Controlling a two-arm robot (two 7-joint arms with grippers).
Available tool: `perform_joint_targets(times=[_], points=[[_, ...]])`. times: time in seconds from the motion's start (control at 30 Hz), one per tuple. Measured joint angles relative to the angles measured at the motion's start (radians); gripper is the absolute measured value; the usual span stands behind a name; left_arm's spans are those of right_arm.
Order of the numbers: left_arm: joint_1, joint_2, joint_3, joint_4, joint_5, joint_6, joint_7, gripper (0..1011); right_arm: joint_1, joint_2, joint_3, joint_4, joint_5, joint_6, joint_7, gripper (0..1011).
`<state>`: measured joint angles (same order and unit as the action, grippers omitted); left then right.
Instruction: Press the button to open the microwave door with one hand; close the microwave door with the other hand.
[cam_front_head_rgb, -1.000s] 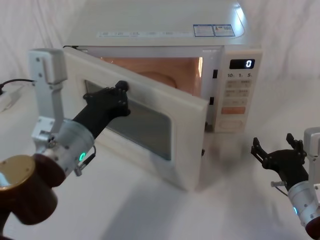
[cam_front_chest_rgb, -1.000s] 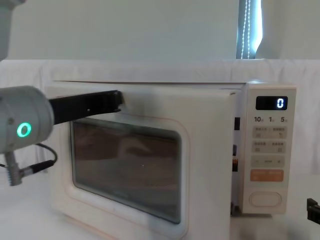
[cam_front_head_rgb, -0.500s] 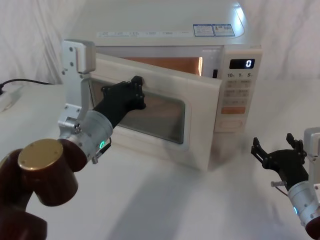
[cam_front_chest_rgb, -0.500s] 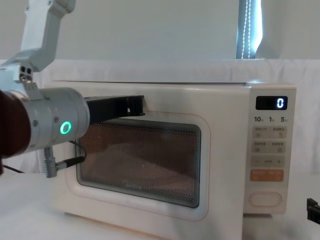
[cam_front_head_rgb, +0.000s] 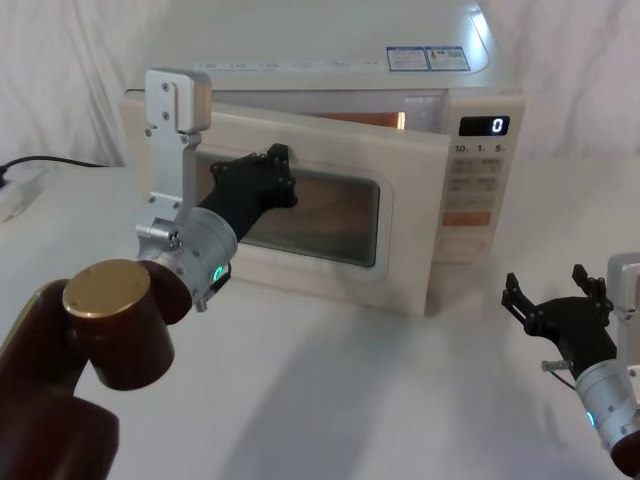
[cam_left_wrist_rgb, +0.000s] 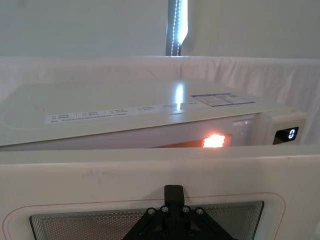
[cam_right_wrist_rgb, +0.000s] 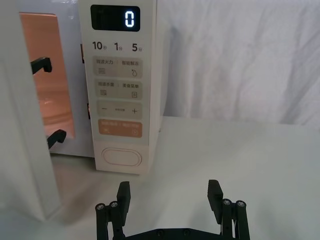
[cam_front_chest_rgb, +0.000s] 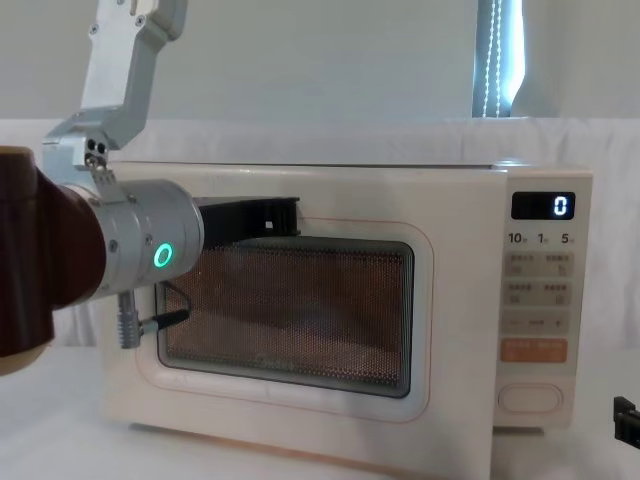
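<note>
- The microwave (cam_front_head_rgb: 330, 150) sits at about 12 o'clock on the white counter (cam_front_head_rgb: 350, 400), its display (cam_front_head_rgb: 484, 127) reading 0.
- The microwave door (cam_front_head_rgb: 330, 215) is almost shut but not latched. A thin gap shows along its top edge, and orange light glows through it near the panel side (cam_left_wrist_rgb: 215, 141).
- In the right wrist view the door's free edge stands slightly out from the front, with two black latch hooks (cam_right_wrist_rgb: 41, 64) and the lit inside visible in the gap.
- The left hand (cam_front_head_rgb: 268, 180) is pressed against the door at about 12 o'clock on the glass window (cam_front_chest_rgb: 290, 315), near the middle of its top edge. I cannot tell whether its fingers are open or closed.
- The right hand (cam_front_head_rgb: 555, 305) hovers low over the counter at about 4 o'clock from the microwave, well apart from it, with its fingers (cam_right_wrist_rgb: 123, 192) spread open and holding nothing.
- The button (cam_right_wrist_rgb: 121, 158), a wide cream pill shape, sits at 6 o'clock on the control panel, just below the orange button (cam_right_wrist_rgb: 120, 129). Nothing is touching it.
</note>
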<state>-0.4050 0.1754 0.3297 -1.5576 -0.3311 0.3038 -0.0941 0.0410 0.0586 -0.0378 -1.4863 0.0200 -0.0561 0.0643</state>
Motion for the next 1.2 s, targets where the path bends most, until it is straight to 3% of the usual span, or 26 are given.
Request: perform_joint_targets(times=[0.5,1.2], points=[[-0.057,-0.055,-0.029,0.078,0.039,-0.001,0.002,0,0.0,0.0,0.0,0.0,0.0,0.0,0.0,1002],[-0.091,-0.115,-0.052,0.136,0.089,0.011,-0.004,0,0.0,0.0,0.0,0.0,0.0,0.0,0.0,1002]])
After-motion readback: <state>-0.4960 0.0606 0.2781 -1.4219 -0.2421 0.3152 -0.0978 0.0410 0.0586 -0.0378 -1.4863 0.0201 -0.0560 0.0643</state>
